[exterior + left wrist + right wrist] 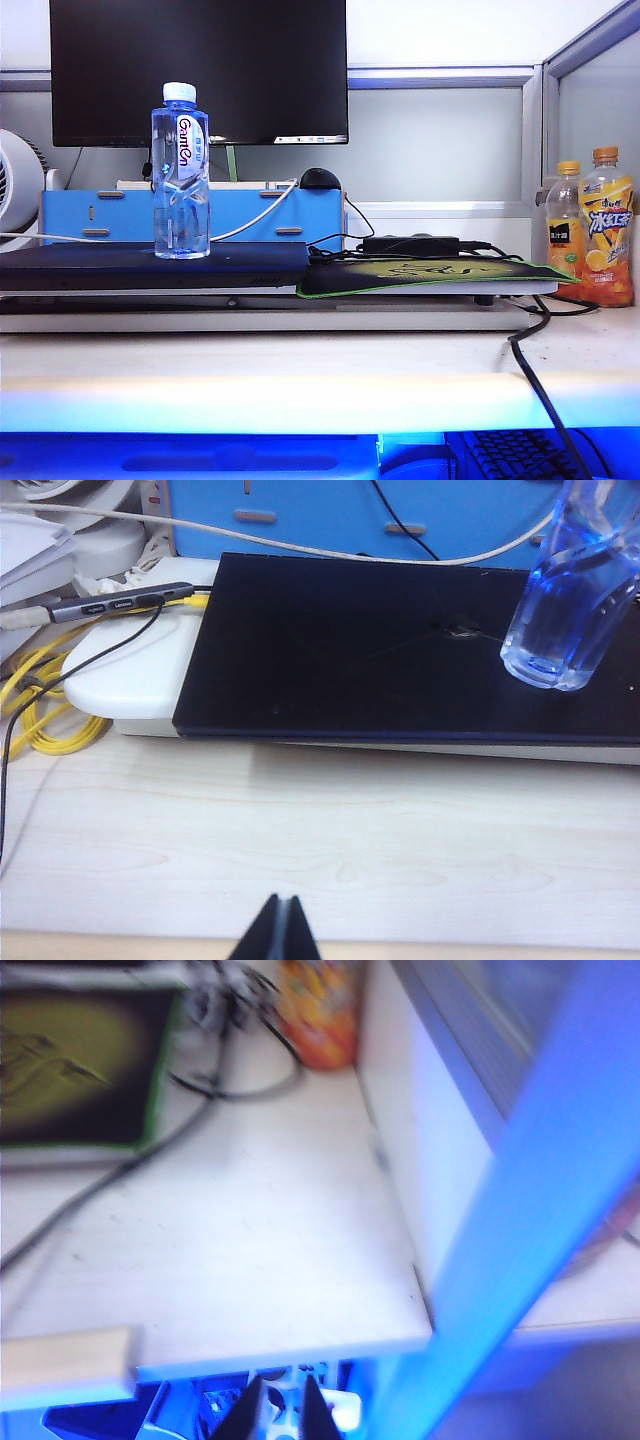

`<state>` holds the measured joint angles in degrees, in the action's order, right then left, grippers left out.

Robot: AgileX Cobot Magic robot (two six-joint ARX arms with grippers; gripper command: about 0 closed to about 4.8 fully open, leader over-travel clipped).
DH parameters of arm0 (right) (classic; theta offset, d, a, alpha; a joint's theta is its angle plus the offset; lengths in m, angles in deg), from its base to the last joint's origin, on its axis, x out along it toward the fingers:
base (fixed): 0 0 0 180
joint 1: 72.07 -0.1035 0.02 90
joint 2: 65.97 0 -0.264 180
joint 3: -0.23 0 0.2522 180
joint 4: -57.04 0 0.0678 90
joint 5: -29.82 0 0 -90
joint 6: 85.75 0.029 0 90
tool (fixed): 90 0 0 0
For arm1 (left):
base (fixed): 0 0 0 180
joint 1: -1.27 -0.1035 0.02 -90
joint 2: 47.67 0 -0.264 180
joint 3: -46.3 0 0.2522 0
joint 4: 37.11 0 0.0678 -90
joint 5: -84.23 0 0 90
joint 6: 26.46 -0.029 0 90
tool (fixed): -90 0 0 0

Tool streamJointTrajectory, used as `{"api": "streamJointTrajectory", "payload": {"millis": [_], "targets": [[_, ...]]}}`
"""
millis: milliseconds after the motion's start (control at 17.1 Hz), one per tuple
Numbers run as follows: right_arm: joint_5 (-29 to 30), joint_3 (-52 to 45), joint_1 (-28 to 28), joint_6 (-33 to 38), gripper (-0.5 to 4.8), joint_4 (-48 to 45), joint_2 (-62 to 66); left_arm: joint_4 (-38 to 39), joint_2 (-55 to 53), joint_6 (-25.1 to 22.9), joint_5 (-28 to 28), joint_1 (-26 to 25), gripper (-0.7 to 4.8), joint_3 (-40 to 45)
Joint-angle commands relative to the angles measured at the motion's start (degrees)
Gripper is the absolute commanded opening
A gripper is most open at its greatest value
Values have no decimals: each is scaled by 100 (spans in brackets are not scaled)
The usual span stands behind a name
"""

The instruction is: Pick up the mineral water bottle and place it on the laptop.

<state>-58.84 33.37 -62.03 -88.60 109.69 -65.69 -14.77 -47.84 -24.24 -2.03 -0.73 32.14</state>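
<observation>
The bottle point(181, 172) stands upright on the laptop point(150, 266), toward the middle of the dark lid, cap on and its label facing the exterior camera. Neither gripper touches it. In the left wrist view its clear ribbed base point(560, 630) rests on the lid point(380, 650), a little way in from the lid's near edge.

The left gripper point(279, 930) hangs low over the pale table point(330, 820), in front of the laptop and apart from it; its two dark fingertips meet in a point — jaws closed, nothing between them. A white stand point(130, 670) sits under the laptop's side, with a grey hub point(115, 605) and yellow cables point(40, 700) beside it.

The right gripper point(281, 1410) sits at the table's front edge, over blue-lit space below; the picture is blurred, yet a narrow gap shows between the fingertips — jaws slightly parted and empty. Farther off in that view are the mouse pad point(80, 1065), a black cable point(150, 1150) and an orange bottle point(320, 1015) by the partition wall.

In the exterior view the monitor point(200, 70) stands behind the bottle, the mouse pad point(430, 275) lies just beside the laptop, and two yellow drinks point(592, 230) stand at the far right — no arm shows there
</observation>
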Motion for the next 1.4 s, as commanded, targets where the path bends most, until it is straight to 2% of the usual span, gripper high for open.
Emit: {"api": "streamJointTrajectory", "payload": {"millis": [58, 818, 1052, 1111, 1227, 1403], "targets": [[44, -50, -7, -33, 58, -9, 7, 7, 11, -7, 7, -2, -2, 0], [264, -114, -7, -35, 58, -118, 7, 7, 11, -9, 11, 0, -2, 0], [348, -872, -4, -37, 58, -2347, 4, 7, 11, -7, 13, 0, -2, 0], [350, -1005, -7, -37, 58, -2656, 4, 7, 11, -9, 11, -2, -2, 0], [400, -1283, -7, -35, 58, -3051, 4, 7, 11, -7, 11, -2, -2, 0], [398, -1757, -7, -37, 58, -3163, 2, 7, 11, -9, 13, -2, -2, 0]]}}
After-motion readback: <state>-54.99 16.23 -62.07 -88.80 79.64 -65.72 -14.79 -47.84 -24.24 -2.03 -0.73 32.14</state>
